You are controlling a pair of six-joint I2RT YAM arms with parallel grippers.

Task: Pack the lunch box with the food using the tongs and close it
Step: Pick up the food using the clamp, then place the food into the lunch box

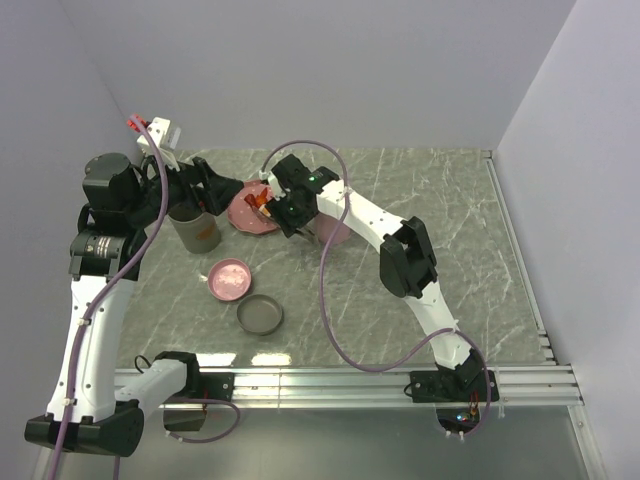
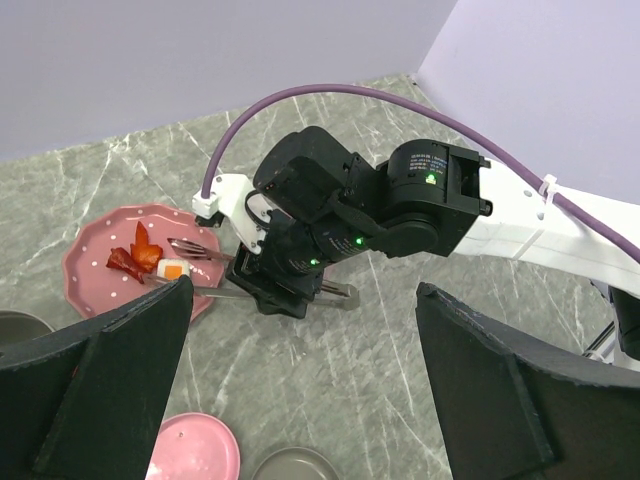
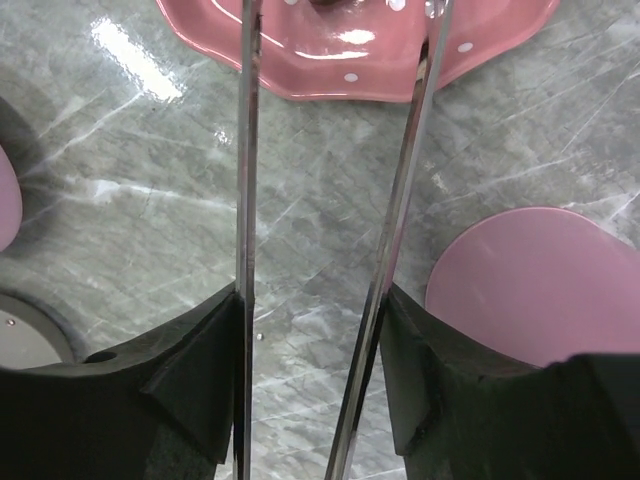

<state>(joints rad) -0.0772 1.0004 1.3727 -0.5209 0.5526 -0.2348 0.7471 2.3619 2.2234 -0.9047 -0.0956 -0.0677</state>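
The food, red-orange strips (image 2: pixel 135 256) and a white cube with an orange top (image 2: pixel 172 268), lies on the pink dotted plate (image 2: pixel 95 235). My right gripper (image 3: pixel 312 345) is closing on the tongs (image 3: pixel 247 150), pressing both thin metal arms from outside. The tongs' tips (image 2: pixel 190 247) reach over the plate on either side of the cube, and their joined end (image 2: pixel 345 293) sticks out behind the gripper. My left gripper (image 2: pixel 305 400) hangs open and empty above the table, left of the plate in the top view (image 1: pixel 232 192). A grey cup-shaped container (image 1: pixel 197 230), seemingly the lunch box body, stands under it.
A pink round lid (image 1: pixel 230 280) and a grey round lid (image 1: pixel 260 315) lie in front of the plate. Another pink round piece (image 1: pixel 337 232) sits partly under the right arm. Lilac-grey walls enclose the table, with a rail (image 1: pixel 350 380) at the near edge.
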